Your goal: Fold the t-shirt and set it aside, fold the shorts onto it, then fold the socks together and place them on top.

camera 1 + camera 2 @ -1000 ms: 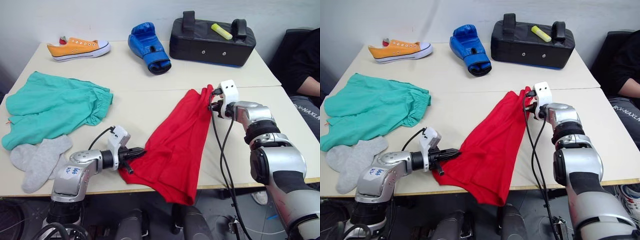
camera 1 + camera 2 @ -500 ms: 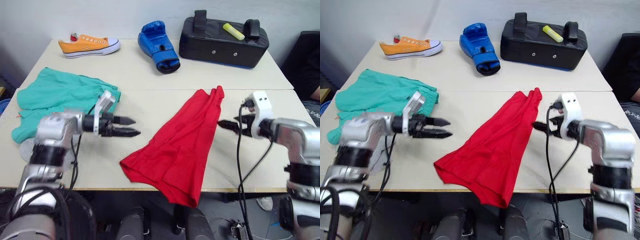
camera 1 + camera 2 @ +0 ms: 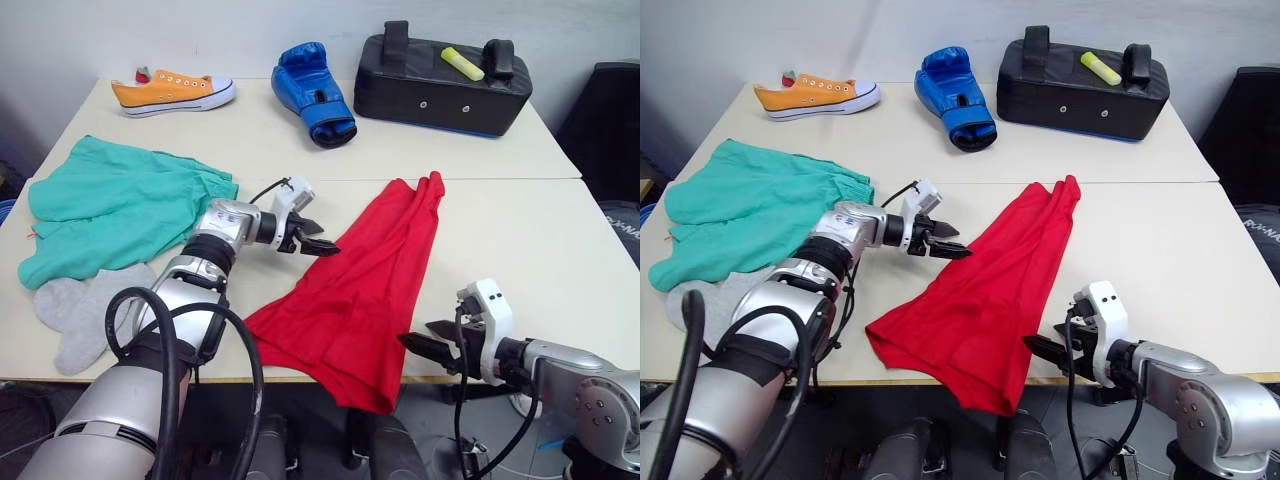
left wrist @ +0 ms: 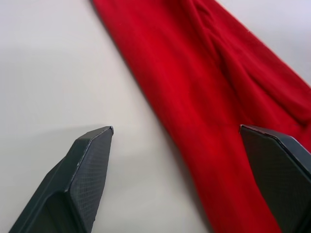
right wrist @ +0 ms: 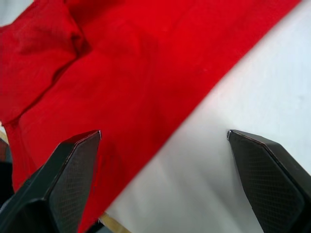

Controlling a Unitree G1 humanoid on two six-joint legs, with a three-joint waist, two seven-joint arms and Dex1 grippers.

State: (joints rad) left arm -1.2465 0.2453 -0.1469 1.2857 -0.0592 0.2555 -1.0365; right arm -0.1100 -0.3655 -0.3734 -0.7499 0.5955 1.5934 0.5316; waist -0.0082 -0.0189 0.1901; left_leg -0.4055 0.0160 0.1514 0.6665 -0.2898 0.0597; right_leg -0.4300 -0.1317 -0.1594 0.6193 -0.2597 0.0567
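left gripper [image 3: 322, 239] apart beside t-shirt [image 3: 365, 290] | right gripper [image 3: 420, 343] apart at its hem

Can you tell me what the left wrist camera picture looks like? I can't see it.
The red t-shirt lies in a long folded strip on the pale table. The left gripper is open over the shirt's edge, one finger over the table, the other over the cloth.

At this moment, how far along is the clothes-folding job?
Early. The bright red cloth t-shirt lies folded into a long strip, one end hanging over the table's near edge. Both grippers, left and right, are open beside it, holding nothing. The teal-green fabric shorts and light grey knit socks lie unfolded, untouched.
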